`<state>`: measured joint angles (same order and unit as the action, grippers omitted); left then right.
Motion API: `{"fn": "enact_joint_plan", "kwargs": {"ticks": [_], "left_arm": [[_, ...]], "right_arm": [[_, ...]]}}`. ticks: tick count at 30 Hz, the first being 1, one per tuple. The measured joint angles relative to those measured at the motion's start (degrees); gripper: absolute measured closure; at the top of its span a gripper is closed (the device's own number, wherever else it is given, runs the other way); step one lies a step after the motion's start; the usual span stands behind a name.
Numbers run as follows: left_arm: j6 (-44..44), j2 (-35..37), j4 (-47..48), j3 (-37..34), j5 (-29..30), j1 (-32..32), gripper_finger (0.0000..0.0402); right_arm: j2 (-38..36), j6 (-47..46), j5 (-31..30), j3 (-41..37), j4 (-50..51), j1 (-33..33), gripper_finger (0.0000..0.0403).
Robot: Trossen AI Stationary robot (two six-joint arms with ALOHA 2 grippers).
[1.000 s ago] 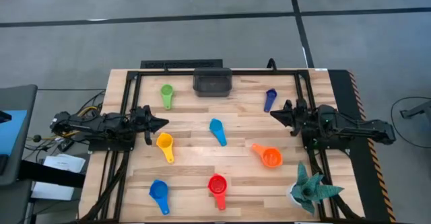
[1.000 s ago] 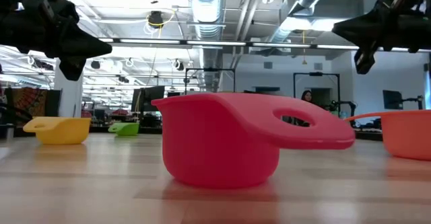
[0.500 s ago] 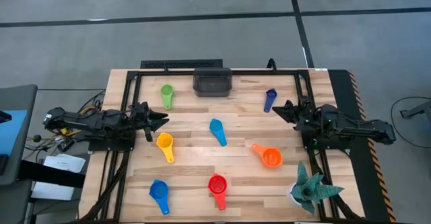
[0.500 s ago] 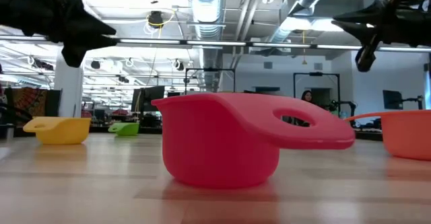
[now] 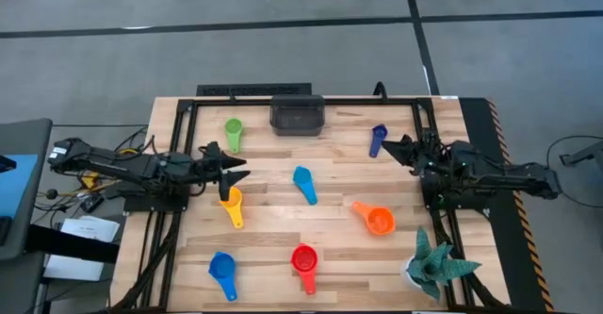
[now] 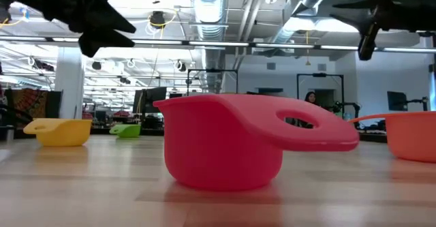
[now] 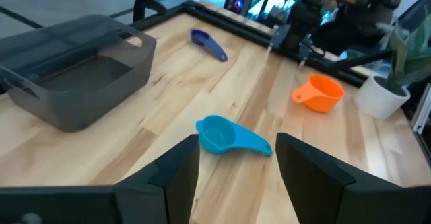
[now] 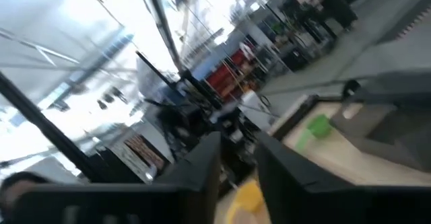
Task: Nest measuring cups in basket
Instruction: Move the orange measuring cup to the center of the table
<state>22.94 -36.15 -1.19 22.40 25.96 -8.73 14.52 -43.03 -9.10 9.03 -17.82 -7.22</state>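
Note:
Several measuring cups lie apart on the wooden table, bowls facing up: green [image 5: 233, 133], dark blue [image 5: 378, 140], light blue [image 5: 303, 183], yellow [image 5: 231, 204], orange [image 5: 376, 219], red [image 5: 303, 260] and royal blue [image 5: 222, 270]. The dark grey basket [image 5: 297, 114] stands at the middle of the far edge. My left gripper [image 5: 236, 174] hovers open above the table, just beyond the yellow cup, with the light blue cup [image 7: 225, 135] ahead of it. My right gripper [image 5: 391, 147] hangs open in the air beside the dark blue cup. Neither holds anything.
A teal spiky plant in a white pot [image 5: 433, 265] stands at the near right corner. A black frame [image 5: 283, 99] runs round the table's far edge and both sides. Bare wood lies between the cups in the middle.
My left gripper has risen and reached toward the table's middle, past the yellow cup, and its fingers have opened. My right gripper has risen a little, rolled about its own line and spread its fingers wider. No cup has moved.

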Motion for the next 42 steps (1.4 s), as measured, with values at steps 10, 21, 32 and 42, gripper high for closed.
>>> {"fn": "enact_joint_plan", "kwargs": {"ticks": [10, 21, 32, 42], "left_arm": [[0.68, -12.51, 0.02, 8.29, -2.32, 1.44, 0.0216], [-0.38, -26.61, 0.02, 17.78, -3.65, 1.44, 0.0207], [-1.69, -40.95, -0.04, 29.38, -4.37, 1.48, 0.0186], [-5.99, -56.63, -5.0, 41.18, -8.7, 1.74, 0.0186]], "right_arm": [[11.73, -1.44, 0.0, 7.41, 3.3, -1.16, 0.0177], [13.22, 4.71, 0.02, 17.15, 17.26, -1.18, 0.0183], [13.21, 7.63, 0.76, 22.6, 30.62, -1.16, 0.0184], [13.18, 11.46, 5.24, 22.77, 31.36, -1.09, 0.0184]]}}
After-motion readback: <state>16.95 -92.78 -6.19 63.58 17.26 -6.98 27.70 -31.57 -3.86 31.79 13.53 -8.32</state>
